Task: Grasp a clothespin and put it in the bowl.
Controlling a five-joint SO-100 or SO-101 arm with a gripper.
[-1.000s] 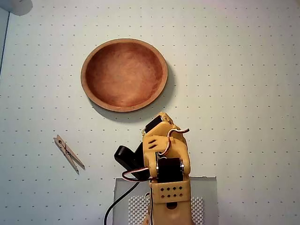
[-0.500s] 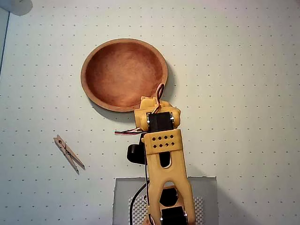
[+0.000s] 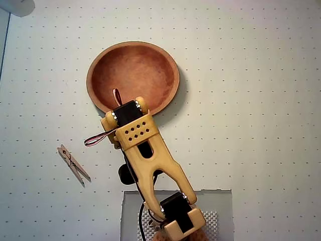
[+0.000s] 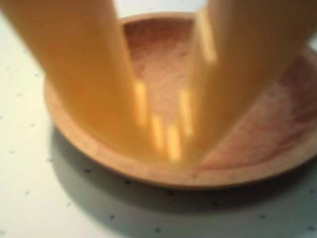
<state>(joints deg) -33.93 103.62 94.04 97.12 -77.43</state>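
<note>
Clothespin [image 3: 73, 164]: light tan wood, two thin prongs with a small metal spring, lay flat and diagonal on the dotted white table [image 3: 261, 100].
Clothespin place: well apart from the jaws, off toward the left edge in the overhead view; nothing touched it.
Gripper [image 4: 171, 146]: two blurred yellow fingers [image 4: 84, 79] filled the wrist view, tips drawn near together low in frame; they were clenched. Nothing seen between them.
Bowl [image 3: 168, 98]: round, shallow, reddish-brown inside, paler tan rim; sat directly beyond the jaws, near rim under the tips. Looked empty.
Arm [image 3: 145, 155]: yellow, reached over the bowl's lower rim in the overhead view.
</note>
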